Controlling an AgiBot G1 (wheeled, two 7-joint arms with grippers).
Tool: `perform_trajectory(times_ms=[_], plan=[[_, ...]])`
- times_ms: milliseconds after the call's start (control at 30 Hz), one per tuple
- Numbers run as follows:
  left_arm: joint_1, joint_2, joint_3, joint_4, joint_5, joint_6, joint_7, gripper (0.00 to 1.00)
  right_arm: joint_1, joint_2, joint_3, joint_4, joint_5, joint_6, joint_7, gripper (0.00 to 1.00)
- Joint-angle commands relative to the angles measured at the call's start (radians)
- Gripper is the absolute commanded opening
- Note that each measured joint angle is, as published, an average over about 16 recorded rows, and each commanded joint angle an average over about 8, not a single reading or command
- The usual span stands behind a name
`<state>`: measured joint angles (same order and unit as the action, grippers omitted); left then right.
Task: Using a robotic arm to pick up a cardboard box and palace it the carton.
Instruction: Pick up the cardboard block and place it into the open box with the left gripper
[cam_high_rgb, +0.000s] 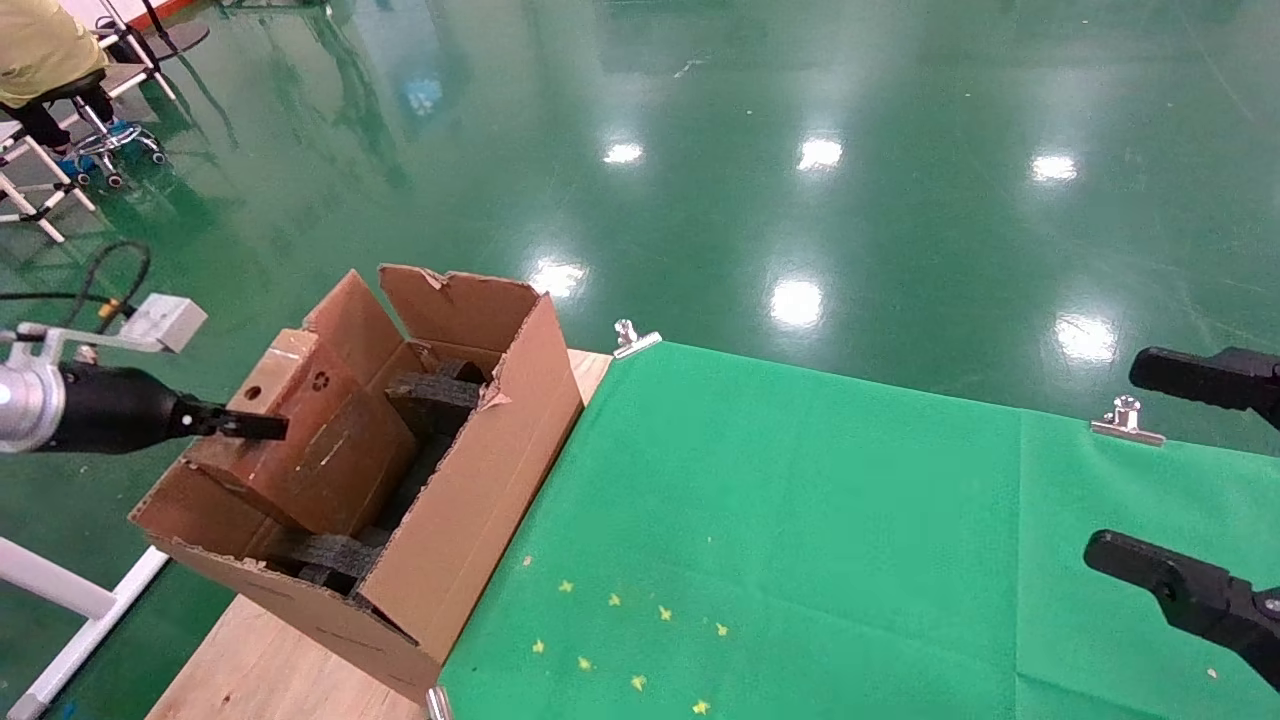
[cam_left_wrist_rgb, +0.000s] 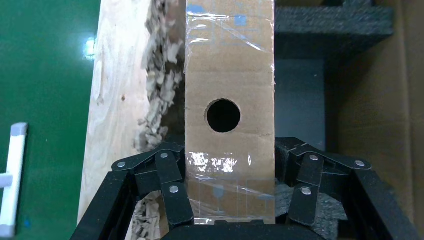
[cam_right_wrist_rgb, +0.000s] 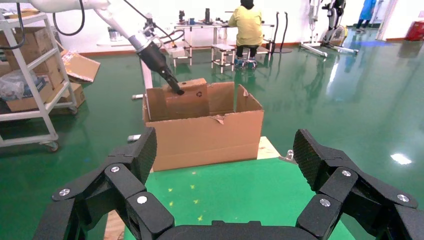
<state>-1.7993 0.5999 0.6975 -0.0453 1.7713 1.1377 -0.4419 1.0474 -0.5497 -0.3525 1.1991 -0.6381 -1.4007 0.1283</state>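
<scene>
The cardboard box (cam_high_rgb: 310, 440), a small brown slab with a round hole and a recycling mark, stands tilted inside the carton (cam_high_rgb: 480, 480), partly above its rim. My left gripper (cam_high_rgb: 250, 425) is shut on the box's upper end. In the left wrist view the box (cam_left_wrist_rgb: 230, 75) sits between the black fingers (cam_left_wrist_rgb: 172, 187), its hole showing, taped at the held end. The carton's flaps are torn, and black foam blocks (cam_high_rgb: 435, 395) lie inside beside the box. My right gripper (cam_high_rgb: 1112, 460) hangs open and empty over the green cloth at the far right.
The carton sits on a wooden tabletop (cam_high_rgb: 270, 670) next to a green cloth (cam_high_rgb: 800, 520) held by metal clips (cam_high_rgb: 1125, 420). A white frame (cam_high_rgb: 70, 600) stands at the left. A person on a stool (cam_high_rgb: 45, 60) sits far back left.
</scene>
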Motion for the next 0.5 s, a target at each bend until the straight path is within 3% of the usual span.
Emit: perform_trajectory(times_ms=[33, 500], plan=[[0.012, 0.009, -0.001, 0.015, -0.002, -0.017, 0.005, 0.0, 0.0, 0.0, 0.0, 0.0, 0.0, 0.0, 0.0, 1.0], [0.124, 0.092, -0.017, 0.056, -0.024, -0.256, -0.002, 0.0, 0.0, 0.0, 0.0, 0.0, 0.0, 0.0, 0.0, 1.0]])
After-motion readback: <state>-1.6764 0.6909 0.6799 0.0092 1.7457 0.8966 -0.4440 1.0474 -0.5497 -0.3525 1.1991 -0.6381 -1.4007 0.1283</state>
